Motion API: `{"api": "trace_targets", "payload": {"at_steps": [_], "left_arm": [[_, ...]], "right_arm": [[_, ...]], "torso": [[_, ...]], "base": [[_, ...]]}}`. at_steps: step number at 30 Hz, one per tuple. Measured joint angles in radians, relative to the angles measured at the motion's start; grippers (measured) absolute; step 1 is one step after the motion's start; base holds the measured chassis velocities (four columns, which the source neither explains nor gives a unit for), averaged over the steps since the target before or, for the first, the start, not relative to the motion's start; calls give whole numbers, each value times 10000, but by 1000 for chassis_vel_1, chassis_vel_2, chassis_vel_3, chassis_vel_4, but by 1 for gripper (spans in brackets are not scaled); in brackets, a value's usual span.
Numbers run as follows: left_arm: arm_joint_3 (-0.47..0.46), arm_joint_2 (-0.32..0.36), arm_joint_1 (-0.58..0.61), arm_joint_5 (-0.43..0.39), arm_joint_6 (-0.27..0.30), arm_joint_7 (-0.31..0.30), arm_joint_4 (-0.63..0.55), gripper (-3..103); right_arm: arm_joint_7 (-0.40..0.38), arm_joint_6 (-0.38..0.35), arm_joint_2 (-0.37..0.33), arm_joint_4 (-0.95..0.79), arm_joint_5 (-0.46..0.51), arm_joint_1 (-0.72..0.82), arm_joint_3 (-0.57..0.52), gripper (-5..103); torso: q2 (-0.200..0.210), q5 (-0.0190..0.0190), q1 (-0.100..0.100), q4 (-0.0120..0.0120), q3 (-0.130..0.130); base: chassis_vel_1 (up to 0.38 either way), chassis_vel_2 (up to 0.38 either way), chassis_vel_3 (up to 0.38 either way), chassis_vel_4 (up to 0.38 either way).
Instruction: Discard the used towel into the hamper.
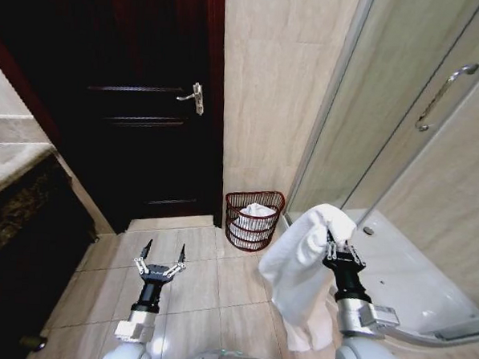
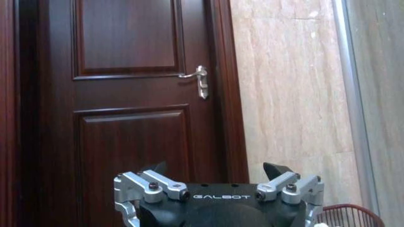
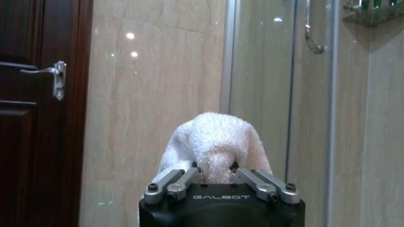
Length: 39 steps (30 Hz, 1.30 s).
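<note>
The right gripper (image 1: 332, 250) is holding the white towel (image 1: 299, 271) up over the tiled floor (image 1: 210, 282), its fingers (image 3: 183, 176) pinching a bunched fold near the cloth's top, while the rest is draping down beside the arm. The towel is looking soft, limp and light, so it is likely sagging wherever it is unsupported; a pinch on a thick gathered fold, as here, seems the safest hold. Its long axis is hanging roughly vertical, the loose end pointing at the floor. The hamper (image 1: 253, 220) is standing against the wall ahead, near the door (image 1: 139, 102), well apart from the towel, and white cloth is already lying inside. The left gripper (image 1: 162, 253) is hovering low, fingers spread and empty.
</note>
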<state>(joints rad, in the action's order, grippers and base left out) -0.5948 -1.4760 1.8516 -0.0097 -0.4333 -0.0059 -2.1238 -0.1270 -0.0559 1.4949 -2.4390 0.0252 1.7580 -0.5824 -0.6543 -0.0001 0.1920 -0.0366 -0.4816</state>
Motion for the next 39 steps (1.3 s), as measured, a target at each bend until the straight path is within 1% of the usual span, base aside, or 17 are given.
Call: {"api": "trace_targets", "payload": {"at_steps": [2,8,10,20,22,23,26,37,39], "left_arm": [[-16,19,18,-8,-25,0,2,100],[-16,25,35,-10,-45,0,2,100],[-9,26,44,-10,-54,4,2,100],[-2,75,85,-8,-83,12,2,100],[-10,105,93,-16,-84,13,2,100],[-10,105,93,-16,-84,13,2,100],[-6,118,78,-19,-84,13,0,100],[61,52,51,10,-65,25,3,100],[47,39,78,12,-54,25,-17,100]], "right_arm": [[1,0,14,0,5,0,35,16],[1,32,50,2,5,28,92,16],[0,61,51,6,5,42,93,16],[-15,94,98,9,-67,82,161,16],[-15,96,145,9,-127,76,199,16],[-15,96,145,9,-127,76,199,16],[-15,98,173,3,-177,74,224,16],[-55,98,161,-77,-175,87,219,16],[-56,95,162,-115,-168,78,231,16]], "torso": [[-143,-1,60,0,-81],[-333,0,142,0,-190],[-453,1,193,0,-262],[-860,1,367,0,-498],[-989,-1,416,0,-578],[-989,-1,416,0,-578],[-1161,2,494,0,-671],[-1606,1,679,0,-930],[-1755,1,744,0,-1015]], "base": [[50,77,-58,-91],[36,80,-24,-76],[10,76,9,-88],[-34,103,28,-104],[-48,121,43,-118],[-58,121,43,-113],[-33,115,26,-113],[-30,107,34,-104],[-35,125,36,-105]]}}
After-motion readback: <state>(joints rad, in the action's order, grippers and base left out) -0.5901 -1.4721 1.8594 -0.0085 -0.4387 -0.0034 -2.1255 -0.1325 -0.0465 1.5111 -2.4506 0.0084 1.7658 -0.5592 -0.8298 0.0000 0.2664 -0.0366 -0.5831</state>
